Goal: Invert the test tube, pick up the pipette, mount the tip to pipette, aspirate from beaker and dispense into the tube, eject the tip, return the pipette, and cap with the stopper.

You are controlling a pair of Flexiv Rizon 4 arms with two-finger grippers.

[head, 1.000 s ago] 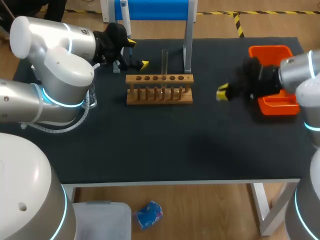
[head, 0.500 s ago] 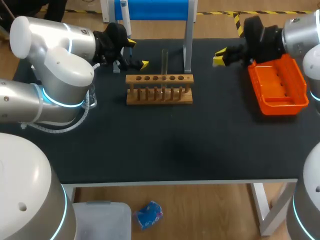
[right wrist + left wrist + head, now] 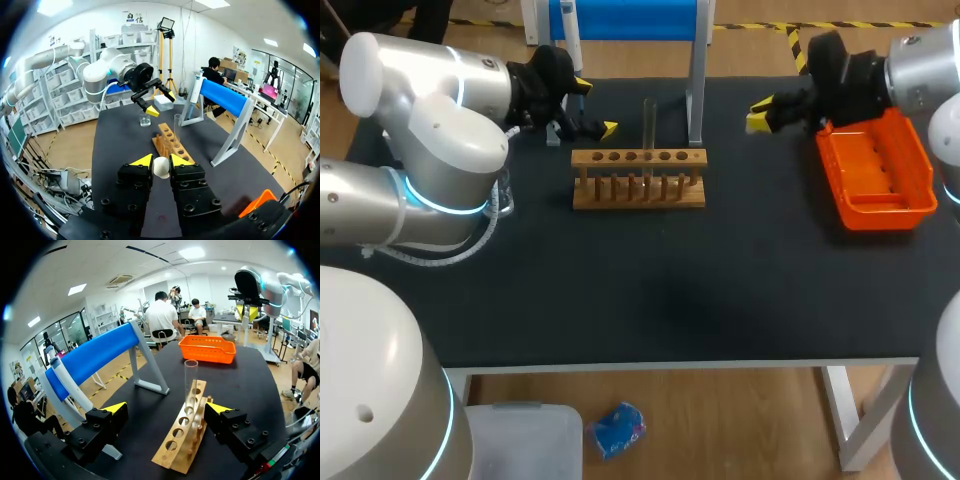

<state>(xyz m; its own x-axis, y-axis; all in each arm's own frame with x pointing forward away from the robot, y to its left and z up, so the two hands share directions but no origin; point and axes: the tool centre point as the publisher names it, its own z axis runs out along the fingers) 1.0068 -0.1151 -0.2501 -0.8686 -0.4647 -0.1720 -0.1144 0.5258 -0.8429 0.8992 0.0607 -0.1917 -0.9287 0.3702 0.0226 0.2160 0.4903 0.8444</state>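
**Head and wrist views.** The test tube is seen upright, open end up, in a hole near the middle of the wooden rack, which is set on the dark surface. The left gripper is held open near the left end of the rack, its yellow-tipped fingers spread wide. In its wrist view the rack and the tube are seen just ahead of it. The right gripper is closed on a white stopper, which is clamped between the two yellow tips. This gripper is held above the surface between the blue stand and the orange tray. The pipette is hung on the blue stand. A beaker is seen on the surface past the rack, by the left arm.
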